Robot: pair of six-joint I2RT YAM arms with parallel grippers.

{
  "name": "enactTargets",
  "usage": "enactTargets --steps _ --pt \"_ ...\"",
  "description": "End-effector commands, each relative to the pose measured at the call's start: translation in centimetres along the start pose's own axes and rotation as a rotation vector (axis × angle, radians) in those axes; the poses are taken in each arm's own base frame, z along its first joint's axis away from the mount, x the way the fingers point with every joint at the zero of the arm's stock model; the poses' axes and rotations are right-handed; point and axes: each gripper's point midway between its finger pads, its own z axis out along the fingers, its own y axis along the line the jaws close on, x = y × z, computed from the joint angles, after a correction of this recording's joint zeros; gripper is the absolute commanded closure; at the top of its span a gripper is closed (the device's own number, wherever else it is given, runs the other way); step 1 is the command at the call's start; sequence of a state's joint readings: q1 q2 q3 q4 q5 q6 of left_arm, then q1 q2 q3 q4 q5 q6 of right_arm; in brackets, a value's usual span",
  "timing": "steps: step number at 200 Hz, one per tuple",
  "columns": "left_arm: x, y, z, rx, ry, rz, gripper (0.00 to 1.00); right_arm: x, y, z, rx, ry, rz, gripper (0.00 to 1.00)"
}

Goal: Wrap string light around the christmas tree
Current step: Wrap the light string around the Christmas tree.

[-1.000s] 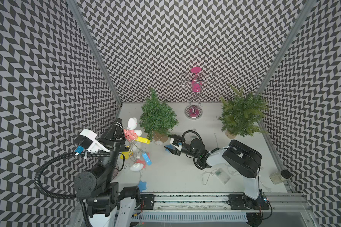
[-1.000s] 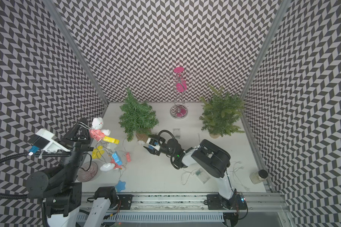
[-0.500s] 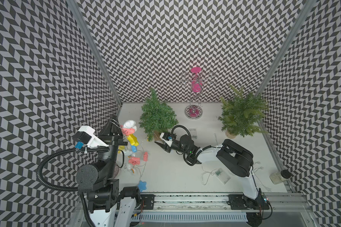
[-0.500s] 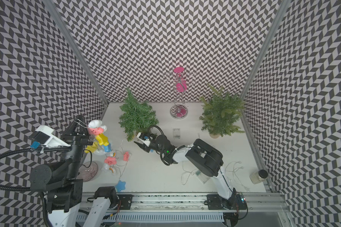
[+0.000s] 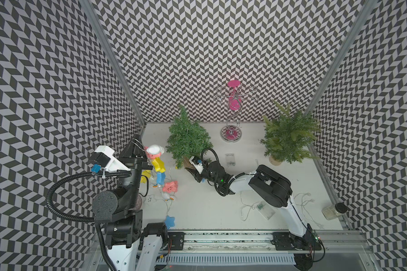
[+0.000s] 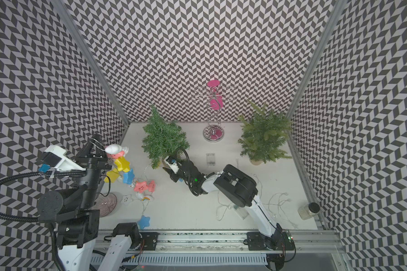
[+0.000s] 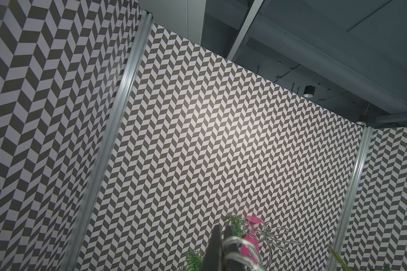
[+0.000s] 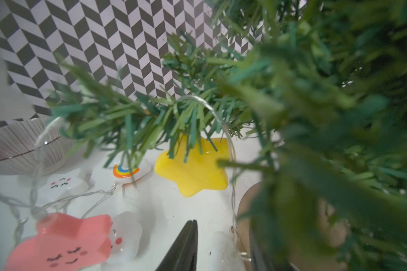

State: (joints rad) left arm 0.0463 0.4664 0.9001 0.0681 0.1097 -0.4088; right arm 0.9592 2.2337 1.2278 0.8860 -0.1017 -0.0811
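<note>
- Looking down in a top view, I see the left gripper (image 5: 136,144) raised beside the christmas tree (image 5: 188,138). Most of the string light (image 5: 170,186) dangles from it or lies on the table (image 5: 209,211), so wrapping has barely begun.
- Left wrist: its fingers (image 7: 215,248) are pressed together, clamped on looped wire.
- Right wrist: the right gripper (image 8: 221,228) sits low by the trunk, jaws apart. One strand is draped over a low branch and runs between them.
</note>
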Motion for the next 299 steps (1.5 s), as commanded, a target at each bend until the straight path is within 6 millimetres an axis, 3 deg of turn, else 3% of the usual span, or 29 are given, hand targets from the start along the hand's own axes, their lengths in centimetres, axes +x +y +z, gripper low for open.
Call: enactTargets --steps 1,36,56,128,166,211,245,272,299 --pt "-2.3 -0.3 -0.3 -0.012 -0.073 0.019 1.0 -1.1 -0.2 0.6 0.021 -0.059 0.021 0.68" --pt "-2.6 0.0 -0.3 -0.028 -0.085 0.018 1.0 -1.1 -0.2 1.5 0.019 -0.082 0.021 0.87" --pt "-2.0 0.9 0.6 -0.067 -0.07 0.015 1.0 -1.8 0.3 0.7 0.025 -0.091 -0.005 1.0" --pt "-3.4 2.6 2.8 -0.173 -0.102 0.013 1.0 -7.3 3.9 -4.1 -0.036 -0.104 -0.118 1.0" --pt "-5.0 2.3 3.0 -0.179 -0.141 0.033 1.0 -8.7 4.4 -5.0 0.002 -0.079 -0.169 1.0" --pt "-6.6 2.6 5.1 -0.214 -0.16 0.065 1.0 -12.4 4.8 -7.7 -0.004 -0.103 -0.217 1.0" --pt "-7.6 2.9 8.2 -0.222 -0.142 0.099 1.0 -14.8 6.0 -8.6 -0.071 -0.085 -0.32 1.0" --pt "-7.9 3.4 10.8 -0.169 -0.12 0.088 1.0 -17.6 5.8 -9.0 -0.059 -0.107 -0.385 1.0" --pt "-7.4 5.5 14.4 -0.146 -0.078 0.036 1.0 -19.7 5.9 -8.6 -0.072 -0.108 -0.448 1.0"
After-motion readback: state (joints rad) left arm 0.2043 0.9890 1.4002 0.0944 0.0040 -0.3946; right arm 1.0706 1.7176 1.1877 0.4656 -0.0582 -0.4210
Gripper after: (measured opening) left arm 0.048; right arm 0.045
